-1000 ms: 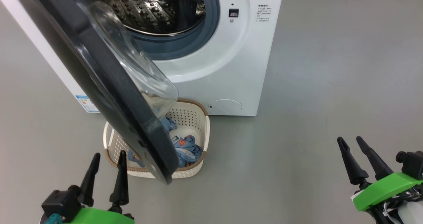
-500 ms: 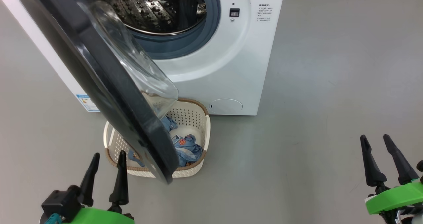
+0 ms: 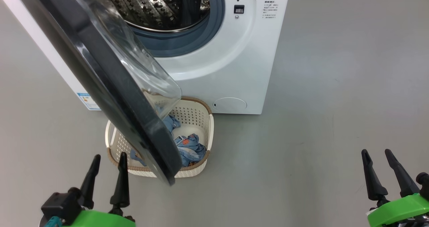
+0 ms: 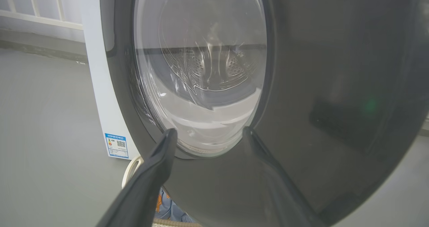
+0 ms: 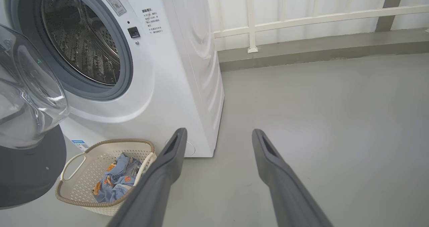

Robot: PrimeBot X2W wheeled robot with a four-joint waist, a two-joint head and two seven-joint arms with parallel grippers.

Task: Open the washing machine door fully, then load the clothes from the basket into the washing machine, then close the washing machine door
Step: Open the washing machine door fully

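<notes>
Since a second ago the right hand [image 3: 376, 152] has gone outward to the right and a little lower in the head view, while the left hand [image 3: 110, 155] has kept its place. Both hands are open, with fingers spread, and hold nothing.

The washing machine door [image 3: 110, 89] stands partly open. Its wide black ring is shiny, and its clear glass bowl bulges toward the steel drum [image 3: 161, 6]. It swings out from the left side of the white washing machine [image 3: 234, 69]. Its lower edge hangs above the basket [image 3: 196, 115], which sits on the grey floor [image 3: 335, 86] just in front of the machine.

Seen from the head, the door covers the middle of the basket and stands between the left hand and the clothes [image 3: 187, 148]. These are light-blue garments with orange prints, lying crumpled on the basket's bottom. A small blue label [image 3: 87, 101] sits low on the machine, near the floor.
</notes>
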